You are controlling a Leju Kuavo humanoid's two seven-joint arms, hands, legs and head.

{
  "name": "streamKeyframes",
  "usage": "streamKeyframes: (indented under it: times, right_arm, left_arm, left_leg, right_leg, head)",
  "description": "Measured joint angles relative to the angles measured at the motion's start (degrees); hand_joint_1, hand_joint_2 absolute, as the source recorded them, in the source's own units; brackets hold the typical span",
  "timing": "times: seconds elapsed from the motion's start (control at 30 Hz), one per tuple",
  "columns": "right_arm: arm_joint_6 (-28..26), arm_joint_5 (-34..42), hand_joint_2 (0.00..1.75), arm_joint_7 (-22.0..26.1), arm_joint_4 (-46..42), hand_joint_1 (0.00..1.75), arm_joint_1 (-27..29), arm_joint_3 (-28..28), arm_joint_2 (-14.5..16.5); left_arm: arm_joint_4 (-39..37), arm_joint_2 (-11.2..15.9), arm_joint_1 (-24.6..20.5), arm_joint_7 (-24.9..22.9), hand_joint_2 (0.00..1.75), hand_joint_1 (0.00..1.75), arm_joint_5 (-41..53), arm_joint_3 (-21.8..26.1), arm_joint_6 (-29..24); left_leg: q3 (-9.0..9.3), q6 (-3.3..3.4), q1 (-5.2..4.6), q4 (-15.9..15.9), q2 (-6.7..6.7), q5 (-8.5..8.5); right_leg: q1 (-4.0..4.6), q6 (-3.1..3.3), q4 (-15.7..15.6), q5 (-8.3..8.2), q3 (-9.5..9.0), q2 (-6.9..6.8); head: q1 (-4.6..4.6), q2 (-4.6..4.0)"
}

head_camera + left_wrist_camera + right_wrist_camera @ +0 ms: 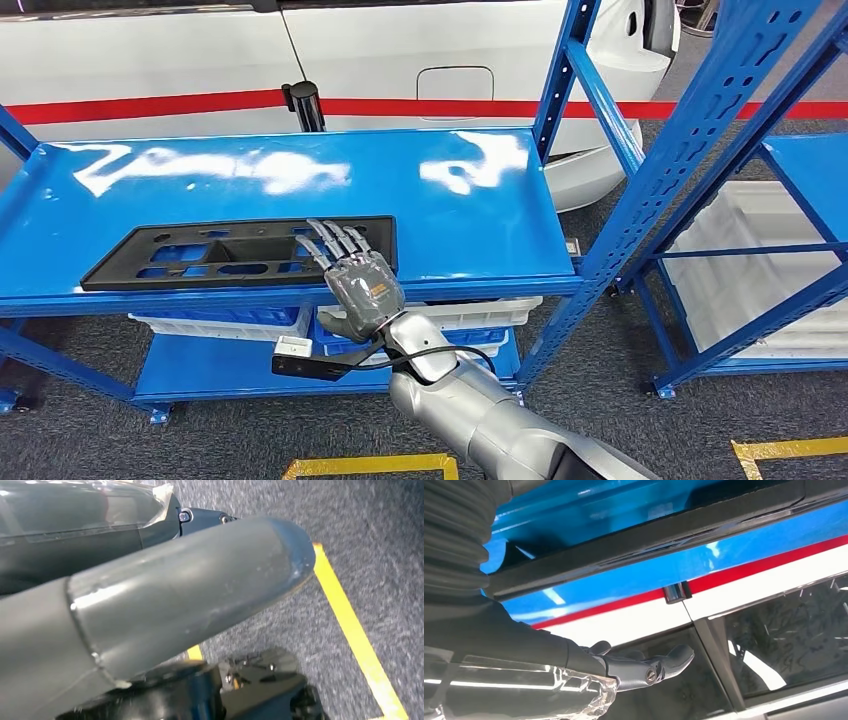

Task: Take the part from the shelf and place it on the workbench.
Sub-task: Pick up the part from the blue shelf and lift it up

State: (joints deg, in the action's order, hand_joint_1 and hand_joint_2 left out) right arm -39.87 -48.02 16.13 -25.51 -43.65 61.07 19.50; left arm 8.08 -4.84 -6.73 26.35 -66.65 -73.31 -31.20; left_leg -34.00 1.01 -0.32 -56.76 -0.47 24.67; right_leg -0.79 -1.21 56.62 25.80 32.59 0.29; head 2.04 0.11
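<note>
Head view: flat black plastic part with cut-outs (240,253) lies along the front edge of the glossy blue metal shelf (430,225), left of centre frame. Right robot hand (358,277) reaches up from lower centre, fingers extended and spread over the part's right end, held above it, not closed around it. White car body with red stripe (420,60) across the top.

Left wrist view: left robot hand (165,605) is a blurred grey close-up; cannot tell its state. Grey carpet floor with yellow tape line (355,630) at right.

Right wrist view: the part's dark edge crosses the upper frame; grey fingers (659,665) low centre, touching nothing.
</note>
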Motion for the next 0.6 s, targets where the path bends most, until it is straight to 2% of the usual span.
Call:
streamKeyframes:
  times: [0.17, 0.2, 0.27, 0.33, 0.4, 0.47, 0.5, 0.53, 0.57, 0.6]
  right_arm:
    - [0.0, -5.21, 1.75, 0.67, 0.21, 0.0, 0.17, -3.92, -0.01]
    - [-0.01, -5.92, 1.75, 0.79, 0.26, 0.0, 0.24, -4.69, 0.01]
    - [-0.04, -6.94, 1.75, 1.03, 0.33, 0.0, 0.48, -6.06, 0.02]
    - [-0.1, -7.39, 1.75, 1.22, 0.35, 0.0, 0.65, -7.06, 0.01]
    - [-0.14, -7.63, 1.75, 1.34, 0.39, 0.0, 0.81, -7.71, -0.06]
    - [-0.15, -7.78, 1.75, 1.4, 0.5, 0.0, 1.35, -8.15, -0.11]
    - [-0.15, -7.8, 1.75, 1.4, 0.57, 0.0, 1.71, -8.31, -0.11]
    - [-0.15, -7.81, 1.75, 1.4, 0.61, 0.0, 2.0, -8.45, -0.1]
    - [-0.16, -7.81, 1.75, 1.4, 0.63, 0.0, 2.18, -8.55, -0.09]
    - [-0.16, -7.79, 1.75, 1.41, 0.65, 0.0, 2.29, -8.62, -0.1]
  left_arm:
    - [-0.01, -0.04, 0.03, -0.56, 0.0, 0.0, 0.05, -0.05, 1.71]
    - [-0.01, -0.02, 0.02, -0.63, 0.0, 0.0, 0.27, -0.07, 1.72]
    - [-0.01, 0.02, 0.0, -0.67, 0.0, 0.0, 0.6, -0.1, 1.68]
    - [-0.01, 0.01, 0.03, -0.67, 0.0, 0.0, 0.75, -0.16, 1.61]
    - [-0.01, -0.04, 0.07, -0.83, 0.0, 0.0, 0.77, -0.26, 1.57]
    - [-0.01, -0.05, 0.13, -1.04, 0.0, 0.0, 0.69, -0.32, 1.58]
    - [-0.01, -0.07, 0.22, -1.1, 0.0, 0.0, 0.65, -0.33, 1.58]
    - [-0.01, -0.08, 0.32, -1.13, 0.0, 0.0, 0.62, -0.33, 1.57]
    - [-0.01, -0.1, 0.41, -1.15, 0.0, 0.0, 0.6, -0.33, 1.57]
    - [-0.02, -0.1, 0.5, -1.18, 0.0, 0.0, 0.53, -0.33, 1.57]
  left_leg:
    - [-0.05, 0.09, -0.06, -0.12, 0.0, 0.06]
    - [-0.1, 0.4, -0.08, -0.08, -0.01, 0.16]
    - [0.04, 1.37, 0.07, 0.52, -0.1, 0.48]
    - [1.11, 2.24, 0.51, 1.55, -0.27, 0.89]
    - [2.26, 2.55, 0.72, 1.9, -0.37, 1.33]
    - [2.8, 2.38, 0.72, 1.86, -0.4, 1.76]
    - [3.09, 2.19, 0.76, 1.81, -0.42, 2.03]
    - [3.5, 1.94, 0.84, 1.76, -0.46, 2.37]
    - [4.14, 1.59, 1.01, 1.68, -0.51, 2.83]
    - [4.78, 1.1, 1.17, 1.5, -0.54, 3.36]
  right_leg:
    - [-0.14, -0.09, -0.12, -0.06, -0.04, -0.01]
    - [-0.43, -0.34, -0.15, -0.28, -0.2, -0.03]
    - [-0.66, -1.29, 0.25, -1.05, -0.52, -0.07]
    - [-0.49, -1.77, 2.0, -0.75, 0.19, -0.12]
    - [-0.52, -1.32, 7.17, 1.9, 3.22, -0.16]
    - [-0.51, -0.83, 14.31, 4.76, 7.42, -0.17]
    - [-0.54, -0.87, 16.13, 5.21, 8.74, -0.17]
    - [-0.63, -1.21, 15.83, 4.64, 8.96, -0.18]
    - [-0.81, -1.82, 13.11, 3.09, 7.94, -0.21]
    - [-1.07, -2.52, 8.97, 0.97, 6.26, -0.25]
  head:
    - [-0.01, 0.0]
    - [0.05, 0.0]
    - [0.08, 0.0]
    - [0.03, 0.0]
    - [-0.25, 0.0]
    - [-0.54, 0.0]
    - [-0.54, 0.0]
    - [-0.57, 0.0]
    - [-0.55, 0.0]
    - [-0.59, 0.0]
